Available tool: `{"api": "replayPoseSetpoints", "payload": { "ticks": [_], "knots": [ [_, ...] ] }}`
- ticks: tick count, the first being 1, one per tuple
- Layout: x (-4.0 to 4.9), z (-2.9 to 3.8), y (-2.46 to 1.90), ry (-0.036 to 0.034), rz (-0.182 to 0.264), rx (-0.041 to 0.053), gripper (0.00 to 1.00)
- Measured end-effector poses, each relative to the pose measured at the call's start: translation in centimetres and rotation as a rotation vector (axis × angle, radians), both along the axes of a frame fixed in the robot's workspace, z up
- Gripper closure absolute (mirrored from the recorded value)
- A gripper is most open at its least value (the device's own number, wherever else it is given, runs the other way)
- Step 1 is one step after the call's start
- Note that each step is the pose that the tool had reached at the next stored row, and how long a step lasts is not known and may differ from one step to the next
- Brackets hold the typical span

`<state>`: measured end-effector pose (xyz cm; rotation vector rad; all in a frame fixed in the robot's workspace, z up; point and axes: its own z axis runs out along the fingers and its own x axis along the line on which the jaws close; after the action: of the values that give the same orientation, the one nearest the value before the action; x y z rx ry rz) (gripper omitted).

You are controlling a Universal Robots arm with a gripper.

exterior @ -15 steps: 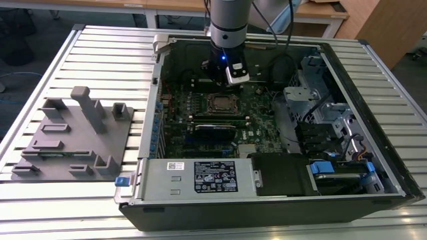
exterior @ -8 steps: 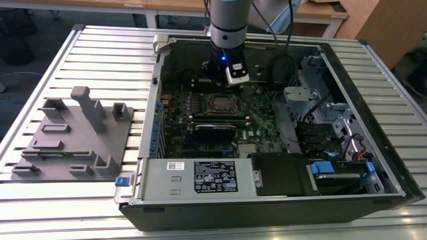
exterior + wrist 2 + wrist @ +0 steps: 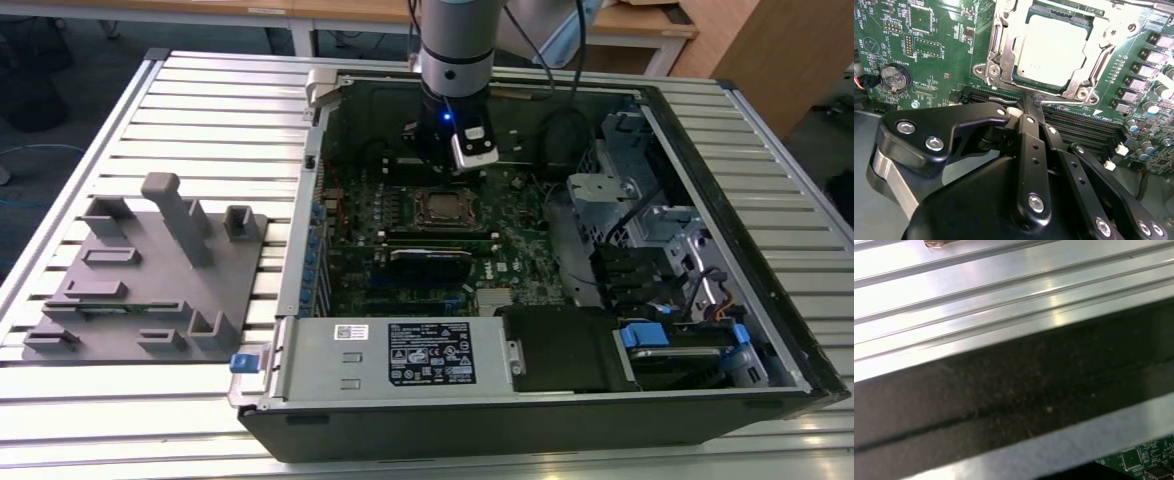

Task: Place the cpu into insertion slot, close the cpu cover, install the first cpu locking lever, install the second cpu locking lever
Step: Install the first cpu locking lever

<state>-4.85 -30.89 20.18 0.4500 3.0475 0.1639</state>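
Slotted alu table [image 3: 200, 110] takes most of exterior view, pale grey ribs running left to right. Behind it, wooden desks [image 3: 347, 12] w/ light-brown tops. Wood panel [image 3: 781, 55] at exterior view's right, far corner. Dark floor [image 3: 47, 95] off exterior view's left, in shadow. Light soft and even; bright glare on table ribs in first wrist view, faint sheen along near edge in exterior view.

In the second wrist view the tool [image 3: 1030, 102] hides part of the memory slots [image 3: 1089, 131] and board [image 3: 929, 65], and the picture's edge cuts off the cover's [image 3: 1004, 50] far side. In the exterior view the arm [image 3: 454, 50] masks the board at the slot's [image 3: 441, 207] 12 o'clock; its cover is too small to tell.
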Motion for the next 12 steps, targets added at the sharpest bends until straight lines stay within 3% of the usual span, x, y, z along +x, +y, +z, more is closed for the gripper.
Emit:
{"api": "replayPoseSetpoints", "payload": {
  "ticks": [6,12],
  "knots": [
    [0.00,-0.02,0.05,0.0001,-0.002,-0.0078,0.90],
    [0.00,-0.03,0.07,0.0000,-0.002,-0.0078,0.90]
  ]
}}
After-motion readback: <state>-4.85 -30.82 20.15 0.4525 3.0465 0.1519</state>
